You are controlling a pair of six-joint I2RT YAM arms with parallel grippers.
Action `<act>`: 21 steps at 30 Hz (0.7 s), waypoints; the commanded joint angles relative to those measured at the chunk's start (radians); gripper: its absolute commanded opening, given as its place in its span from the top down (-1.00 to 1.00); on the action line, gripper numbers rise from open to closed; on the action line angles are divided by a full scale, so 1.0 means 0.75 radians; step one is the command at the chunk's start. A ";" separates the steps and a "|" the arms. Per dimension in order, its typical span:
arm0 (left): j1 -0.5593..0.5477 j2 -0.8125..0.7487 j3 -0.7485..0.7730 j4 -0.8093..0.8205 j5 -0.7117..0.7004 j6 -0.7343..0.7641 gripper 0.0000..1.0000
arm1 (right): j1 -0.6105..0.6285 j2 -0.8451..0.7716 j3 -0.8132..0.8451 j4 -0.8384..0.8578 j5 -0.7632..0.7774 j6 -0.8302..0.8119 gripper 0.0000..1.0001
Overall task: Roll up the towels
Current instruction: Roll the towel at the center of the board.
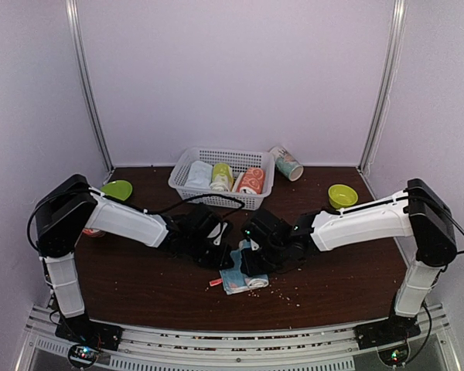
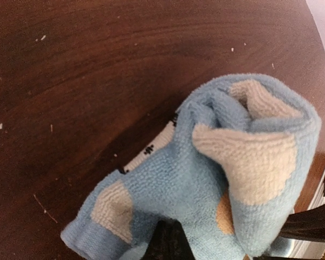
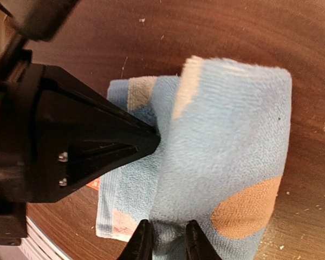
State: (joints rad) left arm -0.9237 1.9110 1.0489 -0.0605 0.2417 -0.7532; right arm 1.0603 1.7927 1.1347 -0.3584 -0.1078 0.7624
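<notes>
Pretty cramped mid-table [image 1: 139, 282]: left gripper [image 1: 226, 260] and right gripper [image 1: 252, 267] sit nose to nose over the blue towel [image 1: 244, 278]. There's bare wood either side. The back is blocked by the basket [image 1: 187, 166], left bowl [image 1: 117, 189], right bowl [image 1: 342, 195] and tipped cup [image 1: 286, 162].

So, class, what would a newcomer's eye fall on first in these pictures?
The blue towel, partly rolled, lies at the front middle of the table, with the left arm and right arm bent in over it. Behind it stands a full white basket. A bright green left bowl and right bowl sit either side of it.
</notes>
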 commanded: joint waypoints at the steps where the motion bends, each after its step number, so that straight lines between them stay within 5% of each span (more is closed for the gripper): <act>1: 0.000 -0.065 -0.029 -0.082 -0.014 0.027 1.00 | 0.006 0.041 -0.052 0.094 -0.072 0.002 0.52; 14: 0.002 -0.262 0.010 -0.159 0.010 0.062 0.96 | 0.000 0.040 -0.155 0.236 -0.117 0.008 0.26; 21: 0.002 -0.158 0.111 -0.046 0.089 0.049 0.95 | -0.001 -0.004 -0.254 0.350 -0.110 0.026 0.22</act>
State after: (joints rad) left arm -0.9237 1.7401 1.0729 -0.1711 0.2649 -0.7261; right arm 1.0599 1.7996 1.0004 -0.1081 -0.1841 0.7666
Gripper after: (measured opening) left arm 0.024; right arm 0.377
